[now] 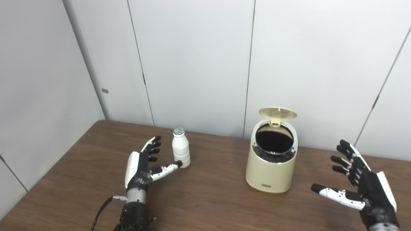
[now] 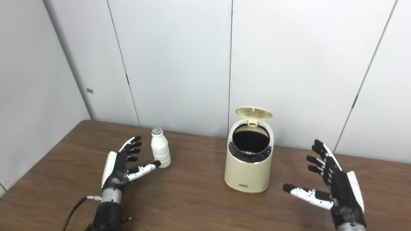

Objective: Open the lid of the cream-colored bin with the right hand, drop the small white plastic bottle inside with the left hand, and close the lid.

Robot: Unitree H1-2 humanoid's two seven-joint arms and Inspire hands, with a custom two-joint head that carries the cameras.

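Observation:
The cream-colored bin stands on the brown table, right of centre, with its round lid flipped up at the back and a dark liner showing inside. The small white plastic bottle stands upright to the left of the bin. My left hand is open just left of the bottle, fingers spread, its thumb tip reaching the bottle's base; I cannot tell whether it touches. My right hand hovers open to the right of the bin, apart from it, holding nothing.
The wooden table runs up to grey wall panels behind the bin and along the left side. A cable trails from my left wrist.

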